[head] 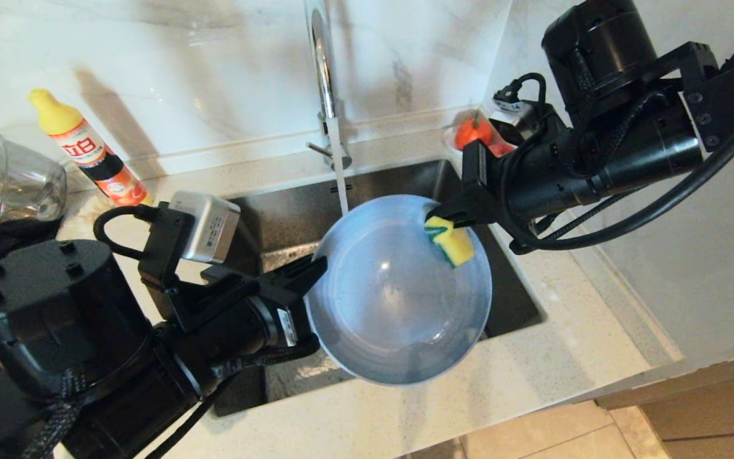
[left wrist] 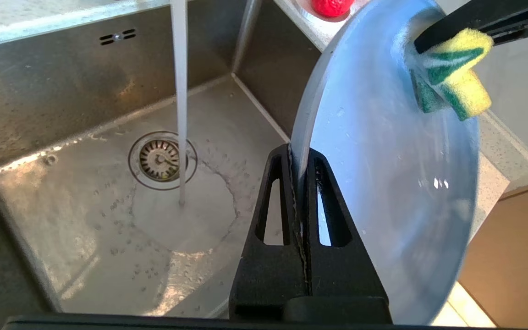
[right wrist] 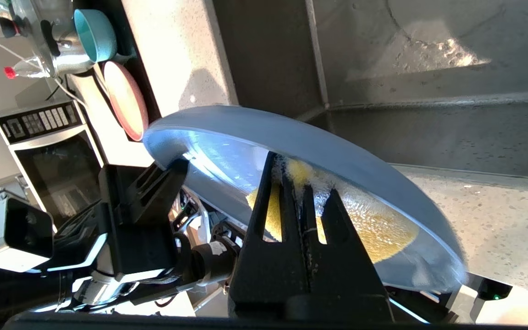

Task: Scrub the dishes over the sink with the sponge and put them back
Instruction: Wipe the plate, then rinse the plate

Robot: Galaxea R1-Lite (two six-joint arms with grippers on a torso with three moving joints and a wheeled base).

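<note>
My left gripper [head: 317,266] is shut on the rim of the grey-blue plate [head: 399,290], which it holds tilted over the sink [head: 278,220]. In the left wrist view the left gripper [left wrist: 298,153] pinches the plate [left wrist: 383,183] edge between its fingers. My right gripper [head: 437,220] is shut on the yellow and green sponge [head: 450,241], which presses on the plate's upper inner face. The right wrist view shows the right gripper [right wrist: 294,176] on the sponge [right wrist: 374,229] against the plate [right wrist: 319,146]. A teal bowl [right wrist: 94,34] and pink plate [right wrist: 126,98] stand at the rack.
Water runs from the chrome faucet [head: 322,70] down to the basin near the drain strainer [left wrist: 161,159]. A detergent bottle [head: 90,150] and clear glass jug [head: 20,175] stand on the counter at the left. A red object [head: 475,131] sits behind the sink's right corner.
</note>
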